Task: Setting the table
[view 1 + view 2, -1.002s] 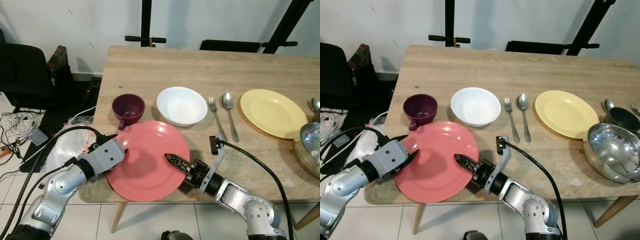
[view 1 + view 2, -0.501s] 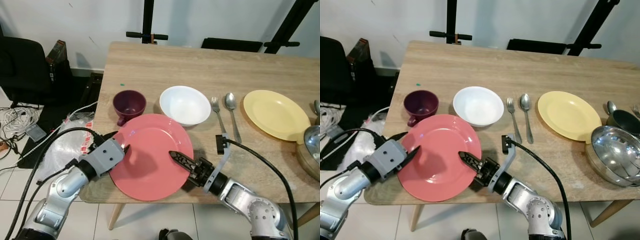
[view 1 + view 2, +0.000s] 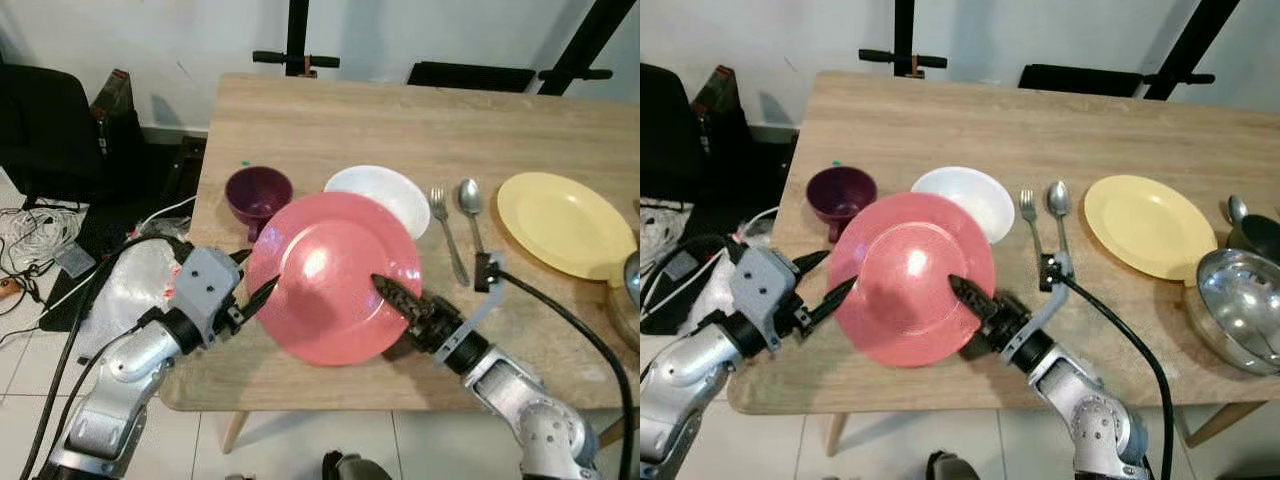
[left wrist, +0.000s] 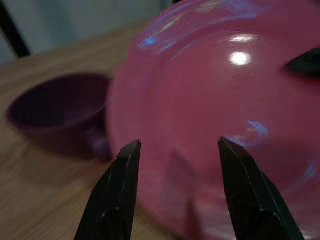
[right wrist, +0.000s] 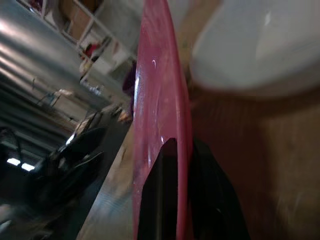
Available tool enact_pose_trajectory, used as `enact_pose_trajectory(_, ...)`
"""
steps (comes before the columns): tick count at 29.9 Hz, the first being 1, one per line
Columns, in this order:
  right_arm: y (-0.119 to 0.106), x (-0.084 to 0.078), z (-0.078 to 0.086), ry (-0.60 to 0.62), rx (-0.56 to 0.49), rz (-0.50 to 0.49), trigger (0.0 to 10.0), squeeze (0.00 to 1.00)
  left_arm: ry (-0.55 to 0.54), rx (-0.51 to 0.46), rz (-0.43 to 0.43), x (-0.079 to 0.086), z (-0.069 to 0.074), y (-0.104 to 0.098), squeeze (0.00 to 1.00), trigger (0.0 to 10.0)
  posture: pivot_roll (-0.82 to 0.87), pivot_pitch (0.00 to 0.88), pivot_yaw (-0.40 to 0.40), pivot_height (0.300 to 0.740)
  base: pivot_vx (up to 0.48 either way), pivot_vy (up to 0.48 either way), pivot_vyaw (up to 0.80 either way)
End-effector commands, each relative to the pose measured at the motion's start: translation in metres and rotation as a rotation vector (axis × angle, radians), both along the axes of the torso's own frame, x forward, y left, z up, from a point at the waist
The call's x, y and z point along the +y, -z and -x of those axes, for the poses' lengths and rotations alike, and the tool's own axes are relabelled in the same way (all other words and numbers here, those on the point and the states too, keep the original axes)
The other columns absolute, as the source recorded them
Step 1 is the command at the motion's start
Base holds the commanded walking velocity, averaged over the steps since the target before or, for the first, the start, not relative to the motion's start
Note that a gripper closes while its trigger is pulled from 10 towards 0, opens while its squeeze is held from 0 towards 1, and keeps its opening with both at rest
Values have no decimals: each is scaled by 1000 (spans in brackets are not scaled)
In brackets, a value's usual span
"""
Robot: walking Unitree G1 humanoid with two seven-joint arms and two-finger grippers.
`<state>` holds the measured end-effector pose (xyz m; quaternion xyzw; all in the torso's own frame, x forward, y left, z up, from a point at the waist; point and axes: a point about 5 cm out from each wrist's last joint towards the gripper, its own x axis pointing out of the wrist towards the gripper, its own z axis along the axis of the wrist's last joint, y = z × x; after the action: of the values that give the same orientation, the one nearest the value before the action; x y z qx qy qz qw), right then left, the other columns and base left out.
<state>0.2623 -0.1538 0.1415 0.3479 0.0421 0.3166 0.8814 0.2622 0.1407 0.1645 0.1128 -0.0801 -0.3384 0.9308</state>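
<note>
Pink plate (image 3: 330, 275) pinched by right pincer (image 3: 395, 296), white bowl (image 3: 395, 190) empty

The raised pink plate (image 3: 333, 276) covers the near part of the white bowl (image 3: 395, 190). The steel bowl (image 3: 632, 290) is cut off by the head view's right edge. In the left wrist view, the purple cup (image 4: 55, 107) is blurred.

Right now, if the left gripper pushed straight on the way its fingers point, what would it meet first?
Most likely the round pink plate, which the right gripper holds tilted; the open left gripper sits just short of its rim.
</note>
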Motion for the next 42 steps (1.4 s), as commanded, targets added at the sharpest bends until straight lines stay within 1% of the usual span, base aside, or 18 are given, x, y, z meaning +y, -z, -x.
enact_pose_trajectory(1,-8,-6,2,56,-60,11,10000,0,71,44,35,-10,6,0,0,10000,-104,55,8,740,0,0,0)
enact_pose_trajectory(4,-16,-7,5,64,-97,4,10000,0,123,79,68,-14,9,-4,0,10000,-106,52,18,740,0,0,0)
enact_pose_trajectory(6,-23,-10,12,53,-130,-18,10000,0,135,120,62,-11,9,-2,0,10000,-109,52,25,740,0,0,0)
enact_pose_trajectory(8,-26,-12,16,44,-149,-26,10000,0,127,129,39,-8,8,1,0,10000,-115,54,35,740,0,0,0)
enact_pose_trajectory(9,-32,-15,22,37,-179,-25,10000,0,112,138,17,-4,7,4,0,10000,-115,54,35,740,0,0,0)
enact_pose_trajectory(14,-48,-22,29,59,-261,-19,10000,0,71,141,-6,1,4,4,0,10000,-124,54,57,740,0,0,0)
enact_pose_trajectory(17,-56,-25,27,98,-297,-22,10000,0,26,125,-16,2,0,3,0,10000,-124,54,57,740,0,0,0)
enact_pose_trajectory(19,-68,-29,21,177,-345,-19,10000,0,-27,105,-11,1,-4,1,0,10000,-124,54,57,740,0,0,0)
enact_pose_trajectory(20,-68,-29,21,177,-345,-19,10000,0,-27,105,-11,1,-4,1,0,10000,-124,54,57,740,0,0,0)
enact_pose_trajectory(23,-92,-41,2,412,-405,9,10000,0,-110,60,14,-2,-12,-6,0,10000,-126,50,57,740,0,0,0)
enact_pose_trajectory(25,-101,-43,-5,488,-434,57,10000,0,-138,37,22,-4,-14,-10,0,10000,-126,47,52,740,0,0,0)
enact_pose_trajectory(29,-105,-42,-9,516,-447,76,10000,0,-155,27,30,-6,-15,-12,0,10000,-123,44,47,740,0,0,0)
enact_pose_trajectory(35,-101,-38,-14,533,-431,96,10000,0,-195,13,27,-9,-16,-12,0,10000,-121,43,43,740,0,0,0)
enact_pose_trajectory(37,-100,-38,-15,549,-424,100,10000,0,-215,10,30,-8,-17,-12,0,10000,-121,42,44,740,0,0,0)
enact_pose_trajectory(38,-98,-37,-16,581,-416,103,10000,0,-266,-3,15,-9,-18,-11,0,10000,-123,42,47,740,0,0,0)
enact_pose_trajectory(39,-98,-37,-16,581,-416,103,10000,0,-266,-3,15,-9,-18,-11,0,10000,-123,42,47,740,0,0,0)
enact_pose_trajectory(40,-98,-36,-15,583,-415,96,10000,0,-284,-1,-11,-10,-19,-10,0,10000,-123,41,48,740,0,0,0)
enact_pose_trajectory(42,-100,-30,-12,537,-403,-20,10000,0,-318,-27,-44,-12,-19,-9,0,10000,-125,38,51,740,0,0,0)
